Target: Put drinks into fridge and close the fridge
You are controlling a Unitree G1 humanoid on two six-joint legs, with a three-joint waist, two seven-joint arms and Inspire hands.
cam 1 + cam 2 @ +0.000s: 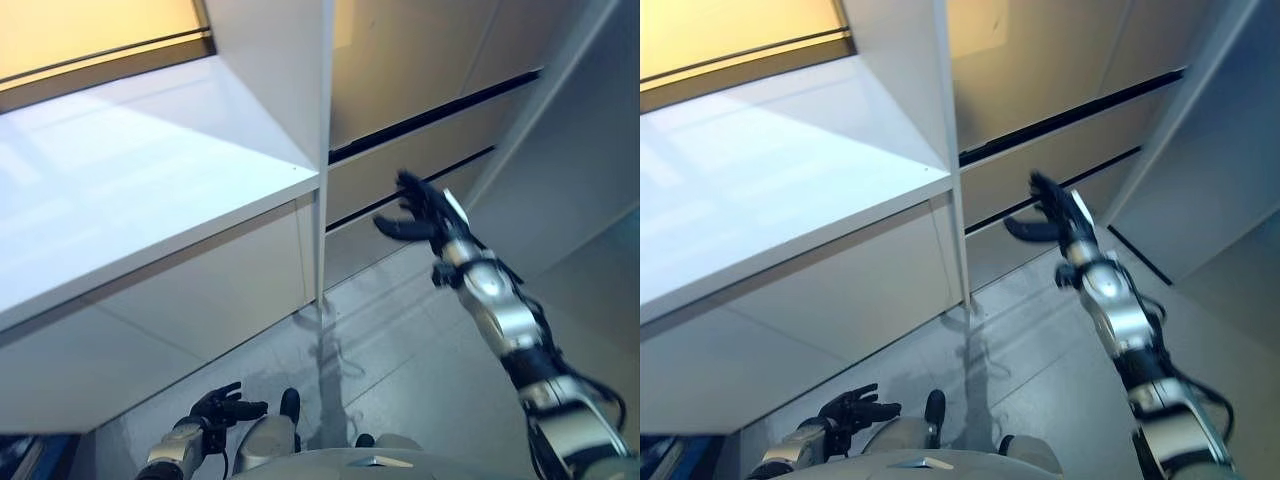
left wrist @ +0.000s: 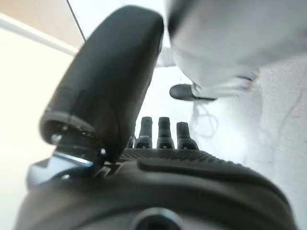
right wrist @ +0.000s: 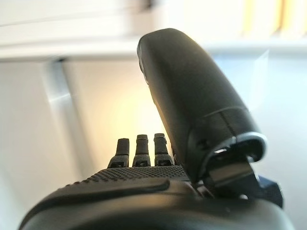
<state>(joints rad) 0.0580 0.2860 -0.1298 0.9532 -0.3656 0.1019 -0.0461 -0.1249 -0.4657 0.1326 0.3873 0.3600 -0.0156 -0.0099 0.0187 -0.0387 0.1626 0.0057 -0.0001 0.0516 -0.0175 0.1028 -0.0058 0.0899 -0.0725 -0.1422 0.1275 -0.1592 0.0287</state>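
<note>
My right hand is raised, open and empty, fingers straight and thumb out; its own wrist view shows the same. It is just right of the thin upright edge of a white counter unit, apart from it. Behind the hand are pale grey fronts split by dark gaps. My left hand hangs low near the floor, open and empty, fingers relaxed, as in the left wrist view.
A slanted white panel rises at the right, past my right arm. A warm yellow surface shows beyond the white counter at the upper left. Grey floor lies below the grey fronts.
</note>
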